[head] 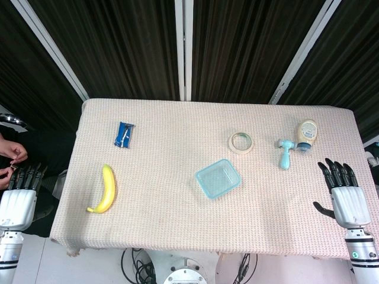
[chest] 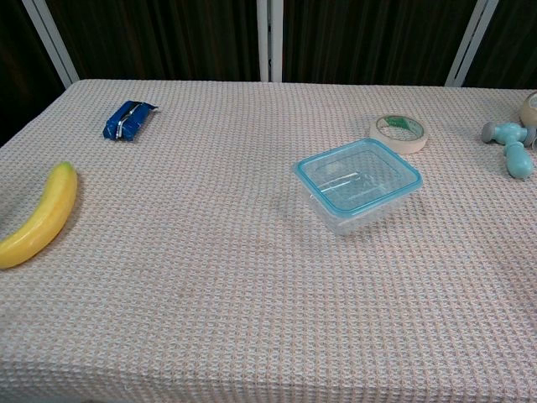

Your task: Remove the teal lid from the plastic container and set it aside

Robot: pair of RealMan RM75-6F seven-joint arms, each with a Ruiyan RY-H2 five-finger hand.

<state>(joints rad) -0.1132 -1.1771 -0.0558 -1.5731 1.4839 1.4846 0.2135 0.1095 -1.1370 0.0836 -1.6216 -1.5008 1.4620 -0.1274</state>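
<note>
My right hand (head: pixel 348 198) hovers at the tabletop's (head: pixel 177 201) four o'clock edge, fingers spread, holding nothing. My left hand (head: pixel 18 198) hangs off the eight o'clock side, fingers straight and apart, also bare. The container (chest: pixel 359 185) sits just right of centre with its lid (chest: pixel 327 200) still on, tape (chest: pixel 398 132) at its one o'clock.

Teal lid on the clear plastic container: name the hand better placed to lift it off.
Right. The right hand hovers open by the table's right edge, nearer the teal-lidded clear plastic container, which sits right of centre. The left hand hangs beyond the far left edge.
</note>
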